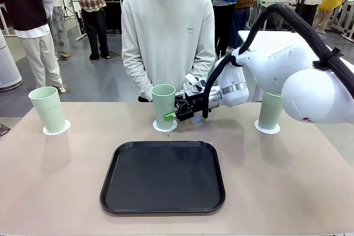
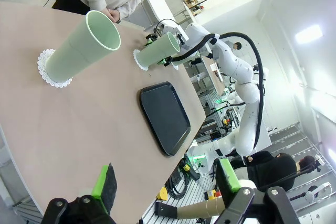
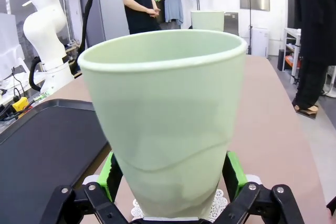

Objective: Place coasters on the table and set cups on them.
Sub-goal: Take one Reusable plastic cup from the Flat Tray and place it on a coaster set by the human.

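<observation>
Closest to my right wrist camera, the right gripper [image 3: 170,182] has its green pads [image 3: 234,174] on either side of the middle cup [image 3: 163,119], low on the wall near the base. I judge it open around the cup, the pads not pressing but just beside the plastic. Letting go low makes sense to me: it leaves the tall tumbler steady on its base.

Under that cup I see the scalloped edge of a coaster [image 3: 220,203], so the cup stands on it with its full weight down.

Taking the black tray [image 1: 163,176] as my landmark: the middle cup [image 1: 164,105] and its coaster [image 1: 165,126] sit just beyond the tray's far edge, towards the person, with the right gripper [image 1: 176,115] coming in from the tray's right. A second cup [image 1: 47,109] stands on its coaster [image 1: 56,129] well off to the tray's far left, and a third cup [image 1: 270,110] on a coaster [image 1: 267,128] to its far right, partly behind my right arm. All three rest on the table [image 1: 55,192], spaced in a row so each is reachable.

My left gripper [image 2: 165,184] hangs off the near side of the tray, fingers apart and holding nothing.

Backing the right gripper away looks like the remaining step.
</observation>
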You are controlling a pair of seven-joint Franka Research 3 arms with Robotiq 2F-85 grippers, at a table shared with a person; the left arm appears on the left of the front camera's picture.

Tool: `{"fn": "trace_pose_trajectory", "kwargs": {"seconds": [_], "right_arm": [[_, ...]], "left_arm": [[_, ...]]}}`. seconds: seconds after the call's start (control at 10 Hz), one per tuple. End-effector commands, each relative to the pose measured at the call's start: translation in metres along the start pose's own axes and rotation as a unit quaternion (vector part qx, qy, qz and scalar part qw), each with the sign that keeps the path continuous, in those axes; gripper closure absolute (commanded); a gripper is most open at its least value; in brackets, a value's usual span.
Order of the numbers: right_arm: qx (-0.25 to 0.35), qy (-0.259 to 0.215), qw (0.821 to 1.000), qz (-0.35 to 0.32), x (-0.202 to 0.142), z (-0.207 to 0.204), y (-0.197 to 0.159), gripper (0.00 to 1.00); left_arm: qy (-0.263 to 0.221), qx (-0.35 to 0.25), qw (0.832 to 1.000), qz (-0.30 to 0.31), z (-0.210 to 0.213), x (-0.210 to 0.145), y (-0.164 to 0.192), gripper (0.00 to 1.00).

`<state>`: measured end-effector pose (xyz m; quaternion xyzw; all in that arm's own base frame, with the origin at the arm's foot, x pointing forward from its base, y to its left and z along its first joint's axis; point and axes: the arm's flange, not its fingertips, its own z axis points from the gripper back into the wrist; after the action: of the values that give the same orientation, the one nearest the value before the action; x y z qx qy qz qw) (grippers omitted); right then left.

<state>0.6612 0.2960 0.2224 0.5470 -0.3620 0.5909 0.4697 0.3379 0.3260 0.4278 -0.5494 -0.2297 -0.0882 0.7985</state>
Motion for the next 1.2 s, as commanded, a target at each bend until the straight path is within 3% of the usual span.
{"fn": "trace_pose_trajectory", "kwargs": {"seconds": [0.0,1.1], "right_arm": [[0.018,0.008,1.000,-0.012,0.004,0.002,-0.008,0.00],[0.011,0.013,1.000,-0.023,0.007,0.027,-0.017,0.00]], "left_arm": [[-0.001,-0.003,1.000,-0.002,0.002,0.000,-0.003,0.00],[-0.001,-0.003,1.000,-0.002,0.002,0.000,-0.003,0.00]]}}
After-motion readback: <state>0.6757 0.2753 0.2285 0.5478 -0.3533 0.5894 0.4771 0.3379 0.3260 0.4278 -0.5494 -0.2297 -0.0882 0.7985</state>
